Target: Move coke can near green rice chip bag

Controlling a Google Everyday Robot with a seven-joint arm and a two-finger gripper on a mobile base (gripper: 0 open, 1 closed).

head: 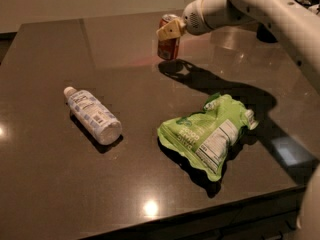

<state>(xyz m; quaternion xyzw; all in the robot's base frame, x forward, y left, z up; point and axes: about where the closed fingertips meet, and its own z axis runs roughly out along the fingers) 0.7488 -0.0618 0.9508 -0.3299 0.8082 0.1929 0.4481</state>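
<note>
The coke can, red-brown with a silver top, is upright at the far middle of the dark table. My gripper is shut on its upper part, reaching in from the right; one tan finger shows across the front of the can. The can's base is just above the tabletop. The green rice chip bag lies flat at the near right, label panel up, well in front of the can.
A clear plastic bottle with a white cap lies on its side at the left. My white arm spans the upper right and throws a shadow between can and bag. The table's front edge runs close below the bag.
</note>
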